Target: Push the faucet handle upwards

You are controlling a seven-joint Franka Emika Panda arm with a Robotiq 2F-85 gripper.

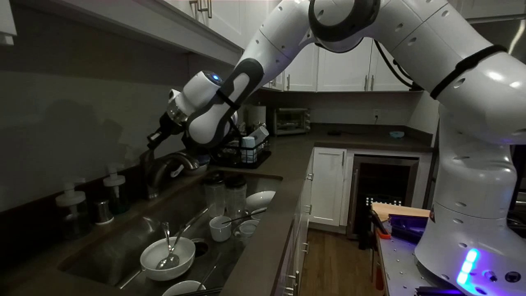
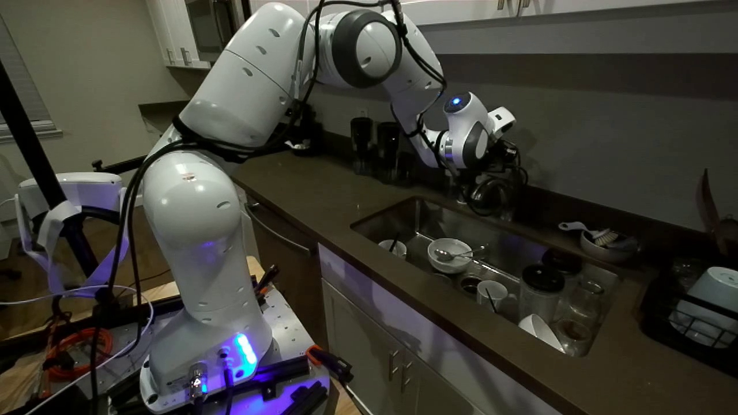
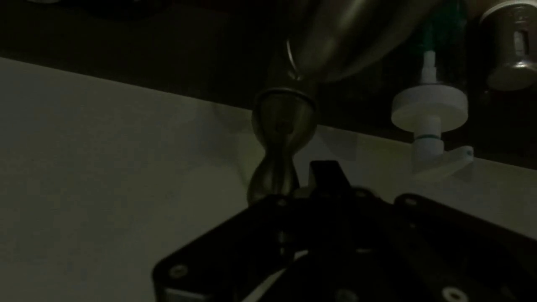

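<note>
One faucet handle [image 3: 275,174], slim metal, on the faucet [image 1: 152,181] near the back edge of the counter [image 2: 323,193], in front of the wall [image 3: 126,188]. Gripper [image 3: 328,173] close beside its flared end in the wrist view; fingers look drawn together, nothing seen between them. Contact: cannot tell, too dark. Main worry: tip appears alongside the handle, not clearly under it, so an upward stroke could slide past without moving anything. Rounded metal would likely let a fingertip skid. Reaching deeper for purchase risks scraping the wall; dipping too low could bump the spout [image 1: 187,159]. Sideways drift may swing the handle rather than raise it, or clip the white-capped pump bottle [image 3: 429,107] along the same edge.
</note>
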